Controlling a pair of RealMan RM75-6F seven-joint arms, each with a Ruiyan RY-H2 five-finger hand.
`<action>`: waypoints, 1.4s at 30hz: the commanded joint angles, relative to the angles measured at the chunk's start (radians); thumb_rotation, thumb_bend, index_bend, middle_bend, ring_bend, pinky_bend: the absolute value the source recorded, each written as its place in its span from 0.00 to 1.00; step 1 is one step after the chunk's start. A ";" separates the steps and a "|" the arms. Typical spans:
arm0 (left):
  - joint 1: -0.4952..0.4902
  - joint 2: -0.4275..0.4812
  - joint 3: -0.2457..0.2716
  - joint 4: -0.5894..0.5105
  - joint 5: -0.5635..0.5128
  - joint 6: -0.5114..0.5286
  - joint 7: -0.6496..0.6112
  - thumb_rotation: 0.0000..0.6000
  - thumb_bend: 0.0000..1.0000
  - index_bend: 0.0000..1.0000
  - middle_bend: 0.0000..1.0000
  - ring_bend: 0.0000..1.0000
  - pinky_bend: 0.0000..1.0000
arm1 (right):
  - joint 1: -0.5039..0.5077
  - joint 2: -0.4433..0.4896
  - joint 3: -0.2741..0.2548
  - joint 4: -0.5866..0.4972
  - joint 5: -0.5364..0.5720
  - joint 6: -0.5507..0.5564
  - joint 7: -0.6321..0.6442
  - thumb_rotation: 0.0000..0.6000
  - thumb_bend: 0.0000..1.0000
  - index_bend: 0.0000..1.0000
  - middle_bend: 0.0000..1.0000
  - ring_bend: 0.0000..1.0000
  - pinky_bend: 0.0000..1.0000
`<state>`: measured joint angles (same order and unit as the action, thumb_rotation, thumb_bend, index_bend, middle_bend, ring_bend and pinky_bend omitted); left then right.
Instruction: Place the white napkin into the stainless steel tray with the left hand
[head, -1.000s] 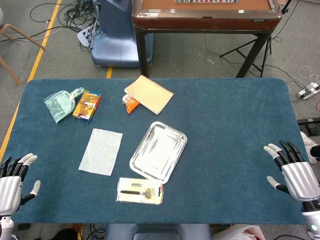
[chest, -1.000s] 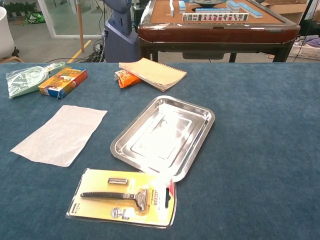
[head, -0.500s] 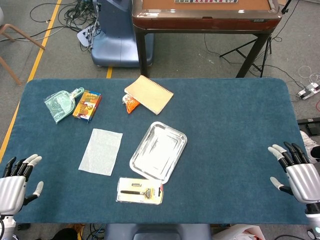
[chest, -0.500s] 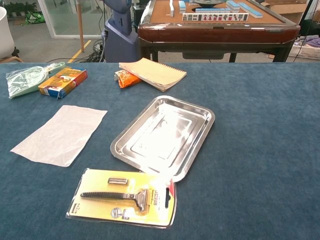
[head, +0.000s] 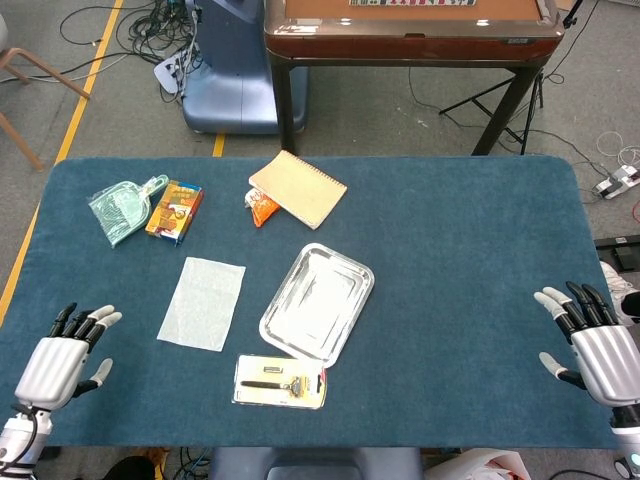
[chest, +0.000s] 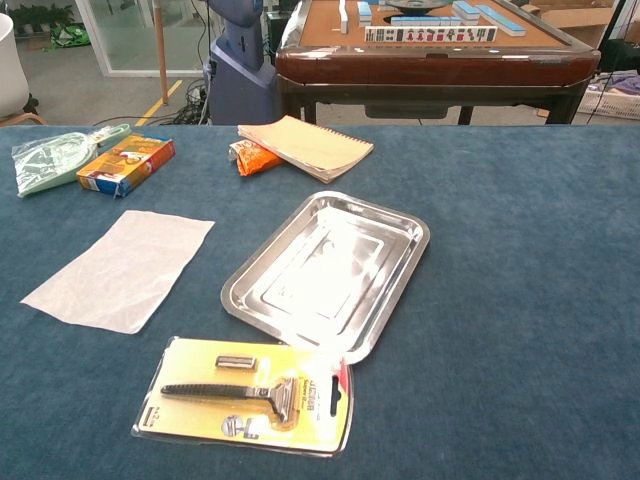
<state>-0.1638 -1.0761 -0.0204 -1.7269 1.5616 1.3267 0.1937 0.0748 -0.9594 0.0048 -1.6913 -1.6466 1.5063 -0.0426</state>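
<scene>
The white napkin lies flat on the blue table, left of the stainless steel tray, which holds nothing. My left hand hovers at the table's near left corner, fingers spread and holding nothing, well left of the napkin. My right hand is at the near right edge, fingers apart and also holding nothing. Neither hand shows in the chest view.
A packaged razor lies just in front of the tray. A spiral notebook over an orange packet sits behind it. A colourful box and a green bagged item lie at the far left.
My left hand has moved right and forward over the table's near left corner, toward the napkin. The right hand stayed where it was. The objects have not moved.
</scene>
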 joint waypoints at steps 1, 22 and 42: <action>-0.074 -0.017 -0.001 0.070 0.007 -0.099 -0.024 1.00 0.33 0.21 0.16 0.15 0.04 | -0.002 0.001 0.000 -0.002 0.001 0.002 -0.002 1.00 0.20 0.16 0.17 0.05 0.09; -0.236 -0.258 -0.003 0.437 0.043 -0.207 -0.117 1.00 0.24 0.36 0.16 0.17 0.05 | -0.011 0.011 0.000 -0.019 0.014 0.002 -0.018 1.00 0.20 0.16 0.17 0.05 0.09; -0.241 -0.391 0.043 0.669 0.049 -0.168 -0.233 1.00 0.24 0.38 0.16 0.17 0.05 | -0.018 0.020 0.000 -0.030 0.028 -0.002 -0.030 1.00 0.20 0.16 0.17 0.05 0.09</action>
<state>-0.4055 -1.4633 0.0201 -1.0618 1.6109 1.1571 -0.0350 0.0573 -0.9396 0.0046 -1.7212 -1.6182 1.5044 -0.0725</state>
